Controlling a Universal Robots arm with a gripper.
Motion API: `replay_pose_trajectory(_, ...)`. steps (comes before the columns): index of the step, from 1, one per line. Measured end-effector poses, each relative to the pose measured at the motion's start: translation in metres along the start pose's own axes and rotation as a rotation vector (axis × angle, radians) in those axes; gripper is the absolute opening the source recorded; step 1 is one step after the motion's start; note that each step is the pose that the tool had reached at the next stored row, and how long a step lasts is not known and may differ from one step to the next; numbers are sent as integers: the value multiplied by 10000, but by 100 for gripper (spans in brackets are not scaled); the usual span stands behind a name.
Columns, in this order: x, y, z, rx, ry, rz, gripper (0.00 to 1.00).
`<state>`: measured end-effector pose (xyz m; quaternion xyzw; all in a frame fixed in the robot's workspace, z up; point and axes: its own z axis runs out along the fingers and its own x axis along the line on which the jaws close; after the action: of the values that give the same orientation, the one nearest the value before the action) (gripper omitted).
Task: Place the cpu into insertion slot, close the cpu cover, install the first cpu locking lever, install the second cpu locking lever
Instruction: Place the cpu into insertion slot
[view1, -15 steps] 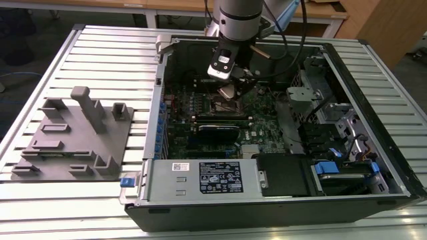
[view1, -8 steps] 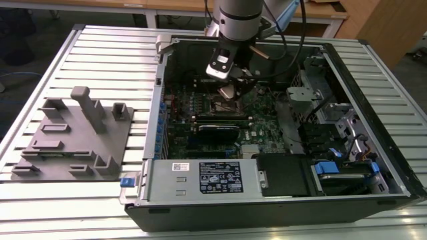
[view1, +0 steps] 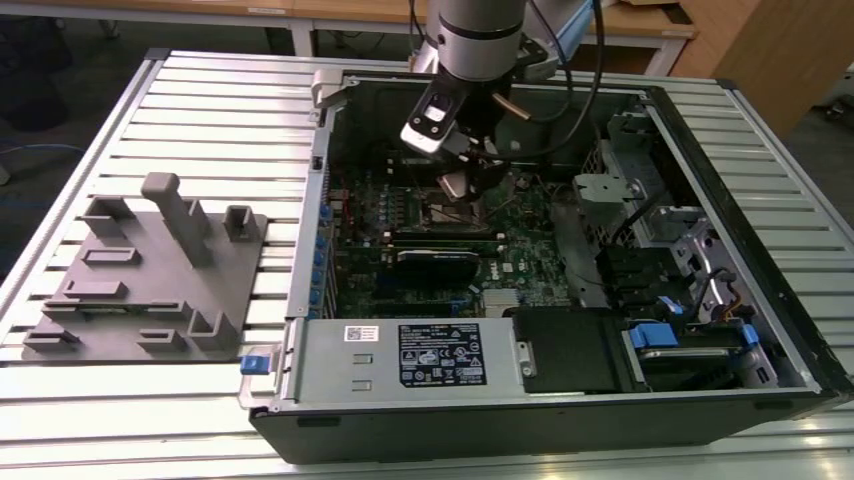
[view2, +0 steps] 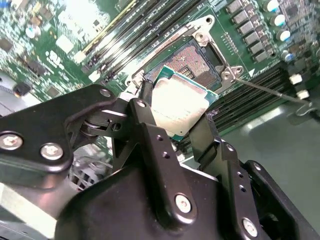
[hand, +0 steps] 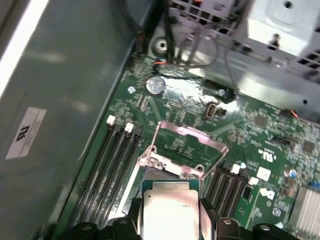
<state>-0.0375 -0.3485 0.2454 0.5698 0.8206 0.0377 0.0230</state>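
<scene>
My gripper (view2: 176, 111) is shut on the cpu (view2: 181, 100), a pale silver square chip on a green carrier, pinched by its edges between two black fingers (view2: 145, 107). The chip hangs tilted just above the insertion slot (view2: 192, 59), whose dark pin field lies bare. In the first wrist view the cpu (hand: 167, 207) sits between the gripper (hand: 169, 220) tips, and beyond it the cpu cover (hand: 192, 132) stands swung open, board showing through its window. A thin locking lever (view2: 265, 87) sticks out sideways from the socket frame. In the exterior view the gripper (view1: 457, 185) hovers over the insertion slot (view1: 447, 212).
Black memory slots (hand: 112, 160) flank the socket on both sides. The open case (view1: 747, 200) walls in the board, with a drive cage (view1: 641, 230) to the exterior view's right and a power supply (view1: 400, 355) in front. A grey fixture plate (view1: 147, 270) lies outside.
</scene>
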Motion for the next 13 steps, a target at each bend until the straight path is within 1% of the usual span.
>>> replay_pose_trajectory(13,0,0,2,-13,-207,2344,54)
